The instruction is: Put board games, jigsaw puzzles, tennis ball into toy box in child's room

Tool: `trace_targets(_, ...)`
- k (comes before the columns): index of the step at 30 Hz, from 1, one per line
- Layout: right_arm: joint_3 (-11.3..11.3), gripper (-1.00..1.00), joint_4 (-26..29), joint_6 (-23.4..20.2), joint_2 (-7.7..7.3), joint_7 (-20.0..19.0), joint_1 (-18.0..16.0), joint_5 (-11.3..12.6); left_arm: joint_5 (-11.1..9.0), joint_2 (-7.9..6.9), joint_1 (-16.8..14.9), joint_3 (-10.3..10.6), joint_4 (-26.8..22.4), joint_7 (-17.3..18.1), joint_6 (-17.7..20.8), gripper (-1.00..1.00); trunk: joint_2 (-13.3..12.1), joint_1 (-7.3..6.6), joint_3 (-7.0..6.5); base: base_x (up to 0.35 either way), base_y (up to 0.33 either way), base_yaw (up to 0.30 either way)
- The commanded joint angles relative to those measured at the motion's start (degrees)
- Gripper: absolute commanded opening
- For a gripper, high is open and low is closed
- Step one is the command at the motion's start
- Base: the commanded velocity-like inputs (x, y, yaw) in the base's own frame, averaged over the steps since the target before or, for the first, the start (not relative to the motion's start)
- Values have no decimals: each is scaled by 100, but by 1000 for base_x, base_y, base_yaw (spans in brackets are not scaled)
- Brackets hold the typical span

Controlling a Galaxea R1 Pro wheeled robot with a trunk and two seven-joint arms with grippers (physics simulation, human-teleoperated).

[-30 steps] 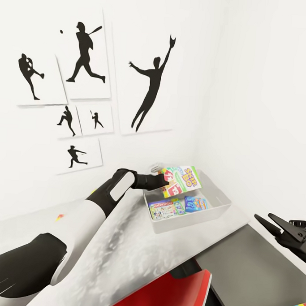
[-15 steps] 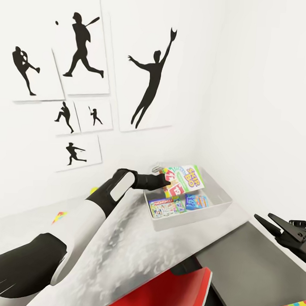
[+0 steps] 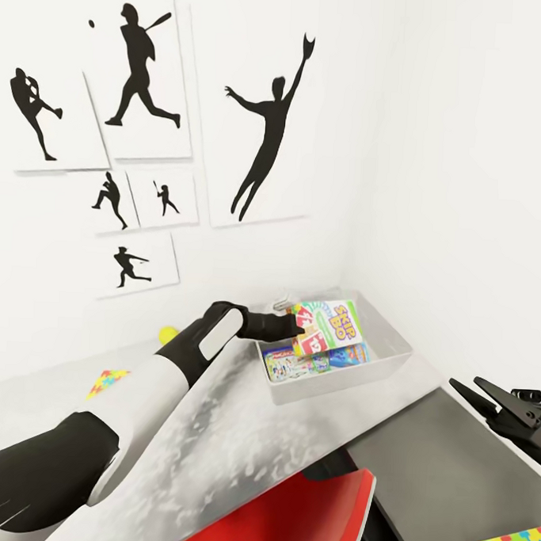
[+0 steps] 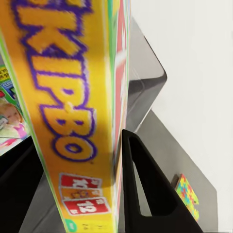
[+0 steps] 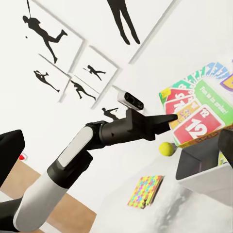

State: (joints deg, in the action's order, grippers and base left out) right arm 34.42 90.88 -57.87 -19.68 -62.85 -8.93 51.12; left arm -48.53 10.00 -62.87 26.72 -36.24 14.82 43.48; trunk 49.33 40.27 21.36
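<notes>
White-grey surface (image 3: 215, 426) is carrying the toy box (image 3: 376, 371). Left pincer (image 3: 298, 326) is gripping the Skip-Bo board game (image 3: 331, 328), tilted, directly above the box. Right pincer (image 3: 486, 397) is hanging released, farther off.

Six white wall panels with black silhouettes of baseball players (image 3: 127, 128) are hung at the upper left of the frame, the largest, a leaping catcher (image 3: 266, 131), at centre. A red chair (image 3: 289, 517) is seen at the bottom centre. A dark-grey-topped cabinet (image 3: 442, 478) is set at the lower right.
</notes>
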Motion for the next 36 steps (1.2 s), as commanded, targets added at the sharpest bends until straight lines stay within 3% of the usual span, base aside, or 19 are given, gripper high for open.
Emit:
trace_targets(1, 4, 100, -2, -22, -1, -21, -4, -6, 10, 0, -6, 16, 2, 21, 13, -100, 6, 1, 16, 0, 0, 0)
trace_targets(18, 4, 100, 0, -22, -4, -26, -5, -6, 45, 0, -4, 44, 270, 16, -19, -100, 6, 1, 176, 0, 0, 0)
trace_targets(26, 7, 100, 0, -22, -2, -26, -3, -6, 21, 0, -4, 44, 275, 23, -243, -100, 6, 1, 249, 0, 0, 0)
trace_targets(36, 131, 100, 0, -36, -1, -27, -4, -1, 19, 0, -6, 44, 275, 30, -245, -100, 6, 1, 265, 0, 0, 0)
